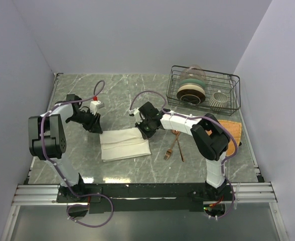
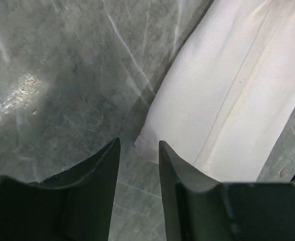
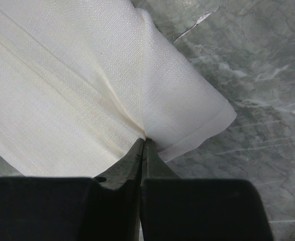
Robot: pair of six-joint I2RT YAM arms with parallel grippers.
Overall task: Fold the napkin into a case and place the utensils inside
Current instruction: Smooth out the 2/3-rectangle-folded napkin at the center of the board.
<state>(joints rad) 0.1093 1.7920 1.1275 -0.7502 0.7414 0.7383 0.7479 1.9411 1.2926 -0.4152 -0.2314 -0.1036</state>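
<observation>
Marble table [image 1: 127, 95]; utensils [image 1: 173, 147] only overhead.

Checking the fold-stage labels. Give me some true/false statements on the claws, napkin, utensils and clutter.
1. The right claw is shut on a fold of the napkin. True.
2. The left claw is clamped on the napkin. False: its fingers stand apart, with the napkin's corner just ahead of the tips.
3. The utensils are tucked inside the napkin. False: the utensils lie on the bare table to the right of the napkin.
4. A wire dish rack with plates in it stands at the far right of the table. True.
5. The orange mat lies by the left arm. False: the orange mat lies at the right edge, beside the right arm.
</observation>
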